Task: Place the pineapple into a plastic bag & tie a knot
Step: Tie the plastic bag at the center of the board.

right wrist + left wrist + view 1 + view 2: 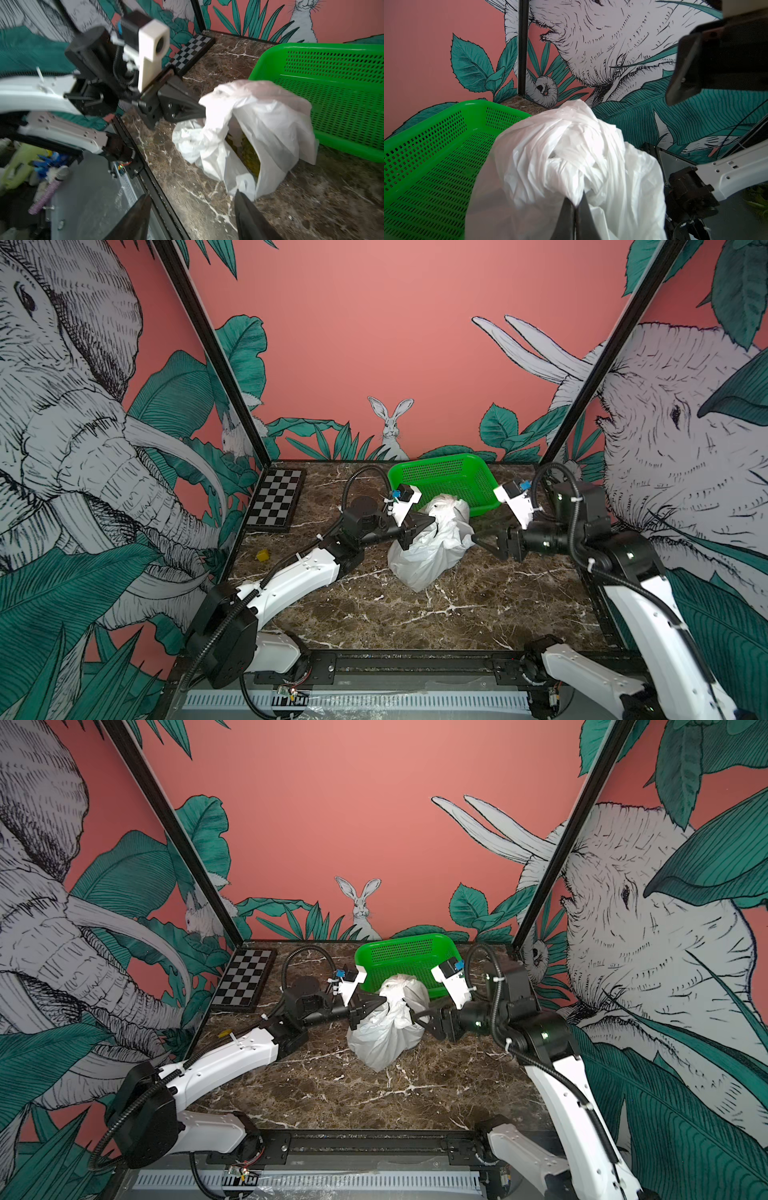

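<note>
The bag (428,547) sits on the worktop (415,614) just in front of the basket (457,466). The pineapple (247,151) shows through a gap in the bag's side. The left hand (576,199) is clamped tight on bunched plastic by the knot (571,128), which looks loose. The right hand (191,195) is open beside the bag, holding nothing. A one-sided pull would likely undo the twist, or widen the gap and spill the fruit.
</note>
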You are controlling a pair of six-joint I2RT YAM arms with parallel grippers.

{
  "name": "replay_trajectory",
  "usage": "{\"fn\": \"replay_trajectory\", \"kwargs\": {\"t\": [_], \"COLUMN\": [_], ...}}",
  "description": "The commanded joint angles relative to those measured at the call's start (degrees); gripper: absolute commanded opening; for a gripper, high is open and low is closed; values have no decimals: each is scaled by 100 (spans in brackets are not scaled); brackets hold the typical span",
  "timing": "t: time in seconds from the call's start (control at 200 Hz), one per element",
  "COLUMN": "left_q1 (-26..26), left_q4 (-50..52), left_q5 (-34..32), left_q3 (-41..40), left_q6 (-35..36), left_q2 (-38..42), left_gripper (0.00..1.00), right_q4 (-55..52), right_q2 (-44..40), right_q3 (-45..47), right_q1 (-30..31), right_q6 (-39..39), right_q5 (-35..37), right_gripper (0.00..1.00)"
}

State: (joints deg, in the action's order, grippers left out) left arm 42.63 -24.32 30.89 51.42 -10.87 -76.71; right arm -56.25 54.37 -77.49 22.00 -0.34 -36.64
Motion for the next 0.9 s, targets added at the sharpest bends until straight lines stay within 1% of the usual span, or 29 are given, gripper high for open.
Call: {"fn": "replay_trajectory", "kwargs": {"t": [0.0, 0.085, 0.155, 0.4, 0.52, 0.58, 0.655, 0.765, 0.8, 0.89], "left_q1": [-11, -10, -17, -9, -9, -10, -12, -11, -9, -3], "left_q4": [-53, 3, 74, 100, 138, 137, 162, 208, 208, 202], "left_q5": [68, 70, 82, 91, 86, 92, 90, 71, 73, 73], "left_q3": [173, 198, 214, 242, 249, 246, 246, 250, 246, 241], "left_q6": [51, 73, 107, 140, 156, 160, 171, 191, 190, 190], "left_q2": [94, 89, 102, 97, 99, 112, 127, 125, 138, 152], "left_gripper": [0, 0, 0, 0, 0, 0, 0, 0, 0, 0], "right_q4": [39, 161, 314, 1198, 1608, 1746, 1862, 1932, 1911, 1789], "right_q2": [-160, -105, 38, 589, 738, 821, 892, 900, 900, 892], "right_q3": [550, 680, 767, 1018, 1064, 1045, 1038, 1009, 997, 940], "right_q1": [437, 845, 1050, 1268, 1287, 1287, 1308, 1307, 1307, 1307], "right_q6": [-1420, -1886, -2027, -1775, -1555, -1440, -1347, -1246, -1226, -1188], "right_q5": [894, 1339, 1590, 1789, 1888, 1791, 1725, 1649, 1643, 1665], "right_gripper": [64, 65, 66, 68, 67, 66, 63, 56, 52, 35]}}
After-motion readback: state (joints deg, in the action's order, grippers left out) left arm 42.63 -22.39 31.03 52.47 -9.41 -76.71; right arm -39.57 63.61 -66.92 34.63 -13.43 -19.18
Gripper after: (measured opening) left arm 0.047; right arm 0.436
